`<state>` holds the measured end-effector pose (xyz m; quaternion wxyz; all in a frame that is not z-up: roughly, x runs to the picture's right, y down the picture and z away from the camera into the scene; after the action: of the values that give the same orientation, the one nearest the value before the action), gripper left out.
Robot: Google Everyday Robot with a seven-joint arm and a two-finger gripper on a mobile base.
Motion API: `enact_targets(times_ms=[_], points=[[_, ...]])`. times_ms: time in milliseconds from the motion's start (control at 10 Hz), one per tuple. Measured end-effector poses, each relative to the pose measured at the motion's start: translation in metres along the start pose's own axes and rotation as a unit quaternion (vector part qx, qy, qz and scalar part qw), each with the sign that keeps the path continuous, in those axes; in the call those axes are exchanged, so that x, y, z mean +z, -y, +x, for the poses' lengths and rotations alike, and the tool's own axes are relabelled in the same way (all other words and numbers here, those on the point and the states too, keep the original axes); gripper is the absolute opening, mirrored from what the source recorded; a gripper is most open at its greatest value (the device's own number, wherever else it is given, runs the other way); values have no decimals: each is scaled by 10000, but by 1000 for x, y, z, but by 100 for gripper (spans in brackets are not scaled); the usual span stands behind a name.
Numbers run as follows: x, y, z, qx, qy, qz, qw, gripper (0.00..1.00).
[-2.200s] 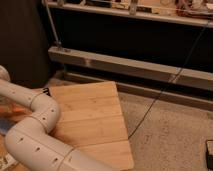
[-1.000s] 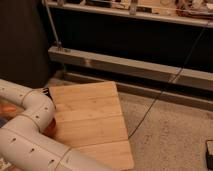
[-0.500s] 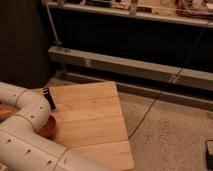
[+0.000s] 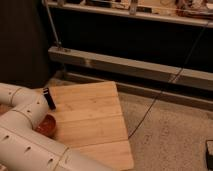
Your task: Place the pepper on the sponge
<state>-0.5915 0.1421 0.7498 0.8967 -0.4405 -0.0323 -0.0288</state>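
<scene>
My white arm (image 4: pixel 30 107) comes in from the lower left, bends over the left edge of the wooden table (image 4: pixel 92 122) and runs out past the left border of the camera view. The gripper is at the far end of it, outside the picture to the left, and it is partly open. Neither the pepper nor the sponge shows; both are out of view or behind the arm. A round reddish-brown bowl (image 4: pixel 47 125) peeks out beside the arm's elbow.
A black object stands on the table near the elbow. Behind the table runs a metal rail (image 4: pixel 140 67) under dark shelving. A black cable (image 4: pixel 160 95) drops to the speckled floor (image 4: pixel 170 135) on the right.
The arm's forearm has turned at the left edge. The reddish-brown bowl now shows beside the elbow, where the arm covered it before.
</scene>
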Motion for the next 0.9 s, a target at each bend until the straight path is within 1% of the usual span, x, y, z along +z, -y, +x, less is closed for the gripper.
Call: enact_targets(times_ms=[200,400,700,900], points=[[6,3,15,82,-96,46,9999,43],[15,8,26,126,-77,119,9998,43],[22,1,27,50,35,73,10000,43],[29,-5,27,-5,171,-23,9999,43]])
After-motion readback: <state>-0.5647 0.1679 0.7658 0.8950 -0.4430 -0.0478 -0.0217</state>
